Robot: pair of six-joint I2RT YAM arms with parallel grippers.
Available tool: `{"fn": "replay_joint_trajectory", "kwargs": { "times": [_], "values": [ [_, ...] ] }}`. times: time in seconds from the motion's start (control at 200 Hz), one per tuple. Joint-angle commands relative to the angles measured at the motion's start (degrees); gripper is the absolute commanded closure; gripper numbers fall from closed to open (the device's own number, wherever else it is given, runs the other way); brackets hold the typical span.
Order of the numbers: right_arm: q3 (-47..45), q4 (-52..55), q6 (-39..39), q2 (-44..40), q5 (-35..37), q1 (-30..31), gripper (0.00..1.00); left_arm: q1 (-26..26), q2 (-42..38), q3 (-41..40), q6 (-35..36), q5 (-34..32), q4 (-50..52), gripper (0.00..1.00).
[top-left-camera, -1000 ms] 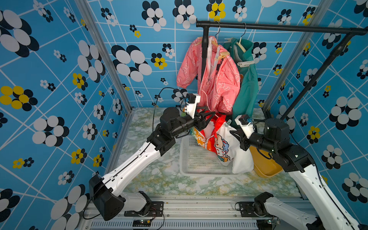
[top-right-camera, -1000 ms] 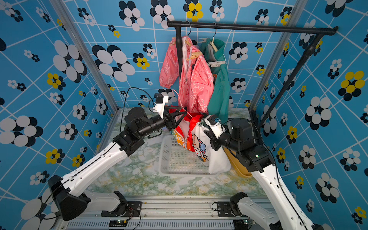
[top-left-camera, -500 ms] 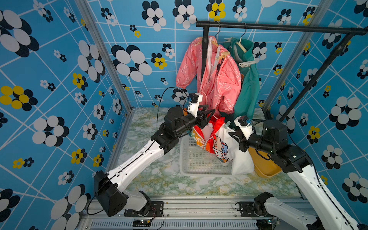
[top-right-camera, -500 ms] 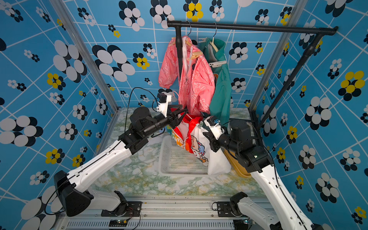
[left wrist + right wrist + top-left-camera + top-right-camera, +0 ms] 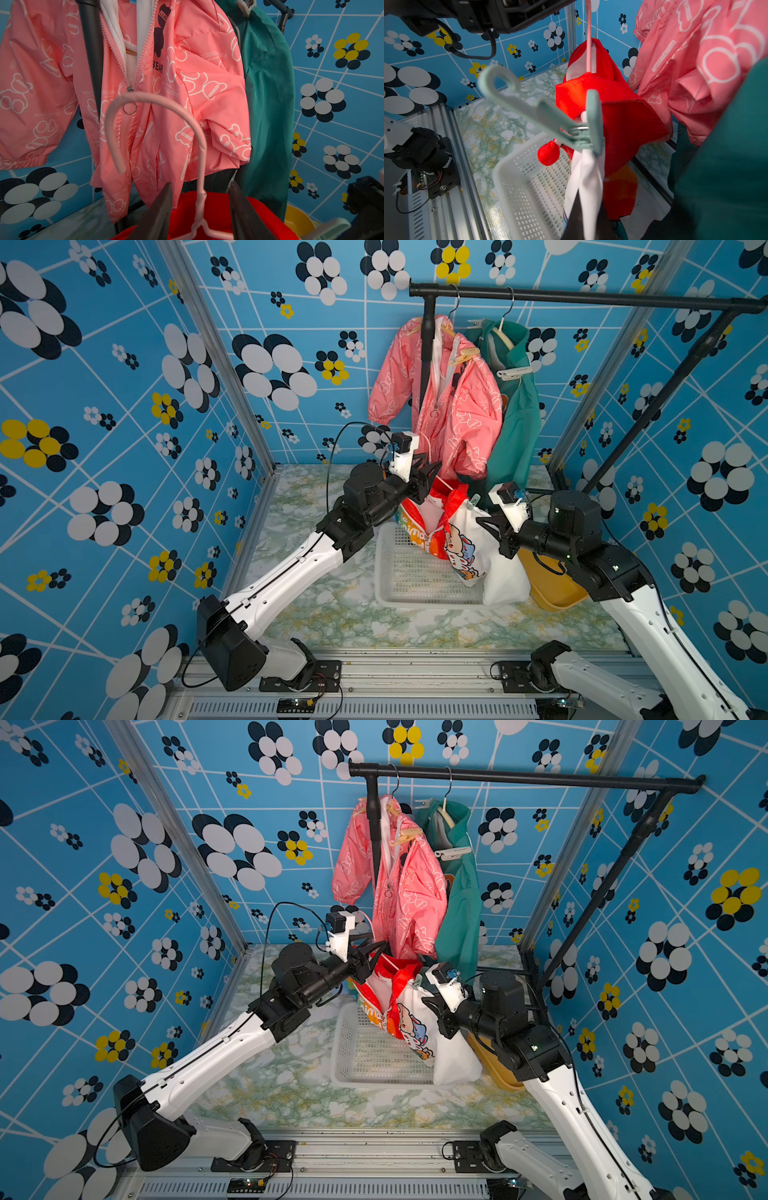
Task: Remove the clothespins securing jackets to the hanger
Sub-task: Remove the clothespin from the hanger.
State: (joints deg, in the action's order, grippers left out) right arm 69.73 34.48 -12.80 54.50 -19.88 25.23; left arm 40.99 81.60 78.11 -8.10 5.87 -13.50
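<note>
Counting three jackets: pink jacket (image 5: 440,406) with white bear outlines and teal jacket (image 5: 517,418), hung side by side on black rail (image 5: 602,302) and touching; white jacket (image 5: 465,539) with red trim and cartoon print, off the rail, held up between both arms above white basket (image 5: 384,568) on marbled desk (image 5: 324,614). Counting three clothespins clearly seen: tan clothespin (image 5: 463,355) clipped on pink jacket's shoulder, whitish-grey clothespin (image 5: 514,372) on teal jacket's shoulder, pale green clothespin (image 5: 550,118) with hooked tail biting white cloth beside red hood of white jacket. Cannot tell whether a further tan clip sits on pink jacket's other shoulder: too small. Counting three hangers: pink jacket's hanger (image 5: 446,330) and teal jacket's hanger (image 5: 505,337) hooked over the rail, pink wire hanger (image 5: 112,137) inside white jacket, hook free in the air in front of pink jacket. Left gripper (image 5: 431,464): jaws parted partway, standing either side of pink wire hanger's twisted neck, a gap showing on each side, gripping nothing. Right gripper (image 5: 488,526): jaws clenched on a fold of white jacket's cloth, just beside pale green clothespin. Pink jacket half unzipped, ring pull on zip, black bear print and word BEAR on chest. Yellow tub (image 5: 552,593) on desk beside basket, partly behind white jacket and right arm.
</note>
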Motion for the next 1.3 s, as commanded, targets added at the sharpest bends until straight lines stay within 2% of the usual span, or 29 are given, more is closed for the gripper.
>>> {"fn": "replay_joint_trajectory", "kwargs": {
  "times": [0.0, 0.11, 0.165, 0.45, 0.54, 0.6, 0.655, 0.775, 0.825, 1.109, 1.294],
  "values": [
    [0.4, -3.34, 0.92, -0.27, -2.09, 0.43, 1.0, -0.12, 1.6, 2.74, 0.21, 1.75, -2.58, 0.66],
    [0.24, -3.52, 1.01, 0.26, -2.09, 0.47, 1.0, -0.21, 2.24, 3.41, 0.62, 2.62, -2.76, 0.81],
    [0.08, -3.69, 1.02, 0.3, -2.09, 0.46, 1.0, -0.21, 2.23, 3.2, 0.82, 2.08, -2.76, 1.0],
    [-0.13, -4.36, 1.37, 0.16, -1.79, 0.5, 1.0, -0.21, 1.36, 2.14, 2.59, 0.99, -2.86, 1.0],
    [-0.13, -4.65, 1.37, -0.48, -1.01, 0.52, 0.66, -0.23, 1.39, 2.13, 3.07, 0.72, -2.72, 1.0],
    [0.04, -4.77, 1.46, -0.97, -0.49, 0.52, 0.54, -0.21, 1.2, 1.97, 3.35, 0.6, -2.68, 1.0],
    [0.18, -5.07, 1.64, -1.52, -0.81, 0.52, 0.5, -0.26, 1.19, 1.96, 3.49, 0.55, -2.65, 1.0],
    [0.56, -6.37, 1.99, -1.54, -2.94, 0.52, 0.46, -0.26, 1.24, 2.05, 3.53, 1.15, -2.64, 1.0],
    [1.11, -6.62, 1.73, -0.97, -3.02, 0.52, 0.42, -0.21, 1.28, 2.13, 3.45, 1.87, -2.59, 1.0],
    [4.68, -9.19, -0.32, 5.45, -2.02, 0.51, 0.4, 0.0, 0.19, 1.33, 3.42, 4.89, -2.41, 1.0],
    [4.74, -8.53, -2.07, 5.2, 5.36, 0.52, 0.41, 0.11, -1.34, -0.04, 5.2, 5.29, -1.73, 1.0]
  ]
}}
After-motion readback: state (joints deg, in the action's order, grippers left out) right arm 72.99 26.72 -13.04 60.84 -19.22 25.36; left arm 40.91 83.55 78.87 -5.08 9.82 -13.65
